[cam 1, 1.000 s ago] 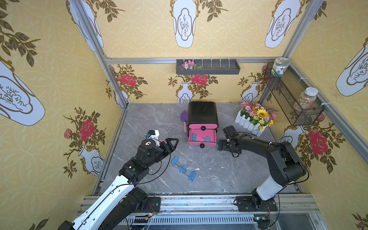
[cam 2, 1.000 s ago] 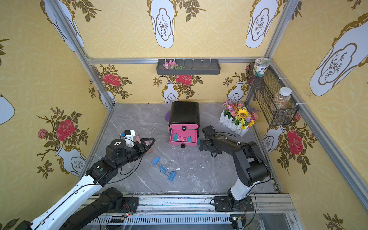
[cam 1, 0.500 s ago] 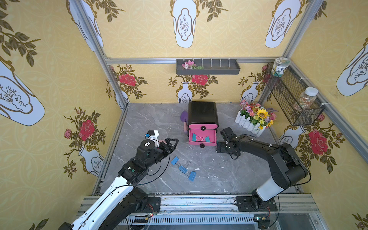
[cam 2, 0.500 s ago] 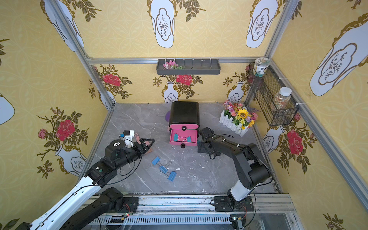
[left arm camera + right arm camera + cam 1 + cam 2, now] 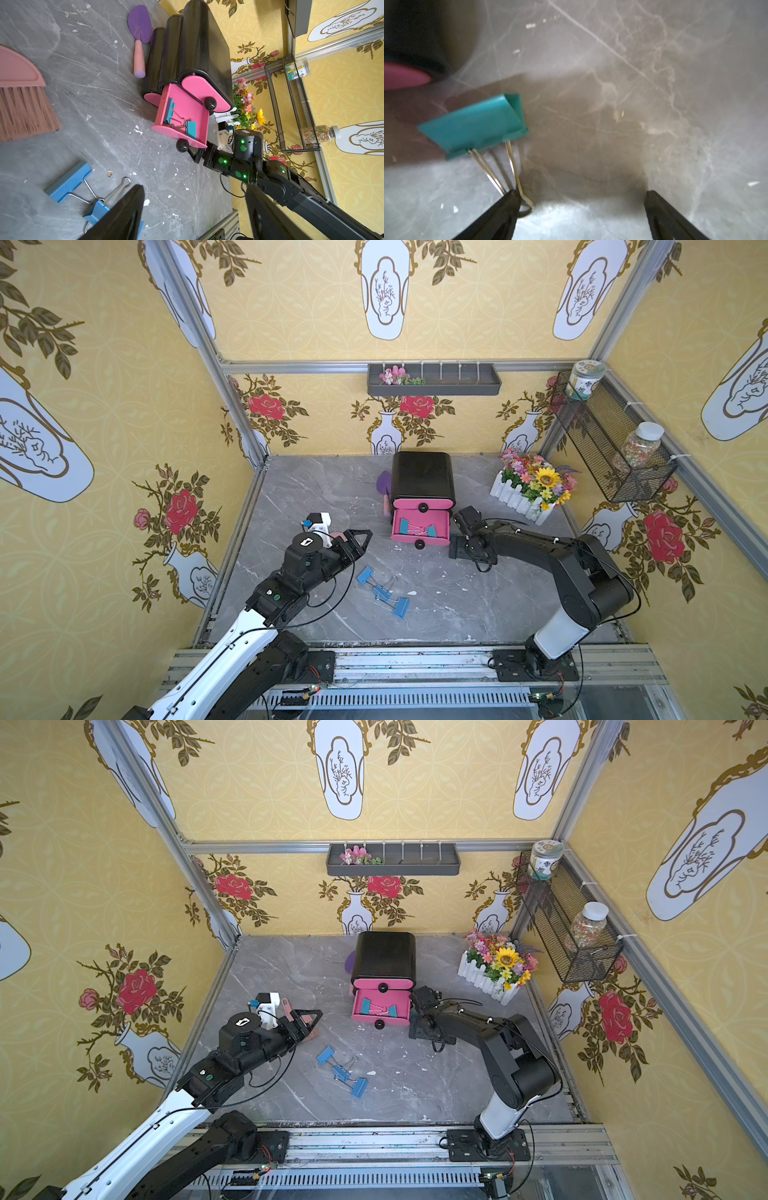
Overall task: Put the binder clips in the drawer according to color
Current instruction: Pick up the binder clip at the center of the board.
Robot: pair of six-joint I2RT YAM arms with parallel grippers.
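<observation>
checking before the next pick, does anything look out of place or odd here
One teal metal binder clip is outside the open pink drawer, beside the black cabinet, its wire handle against one finger of the open right gripper. Two teal clips already lie inside the drawer.

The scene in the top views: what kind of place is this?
Probably a staged robot test cell, not a real room: floral wallpaper on an aluminium frame, a marble-look tabletop, and robot arms mounted on a front rail.
</observation>
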